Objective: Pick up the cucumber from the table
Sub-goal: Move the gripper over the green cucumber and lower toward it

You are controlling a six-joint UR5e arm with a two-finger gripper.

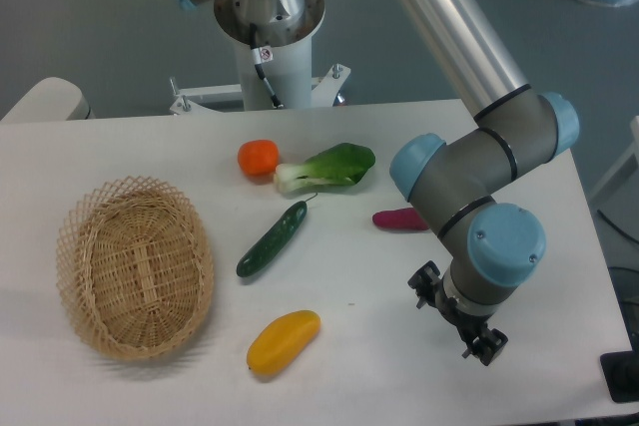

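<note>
1. Green and glossy, 1 cucumber (272,238) lies diagonally on the white surface (120,142), near its middle.
2. It sits well apart from the end effector (455,319), up and to the left of it in the picture.
3. The end effector's fingers stand fully open.
4. Counted: 1 wicker basket (135,266), 1 orange fruit (258,157), 1 bok choy (327,167), 1 yellow fruit (284,341), 1 purple vegetable (397,218).

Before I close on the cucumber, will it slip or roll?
The cucumber looks glossy and round, so it may slip between the fingers or roll if nudged sideways. It looks stiff, so it probably won't sag. It lies diagonally on the table, clear of its neighbours.
</note>
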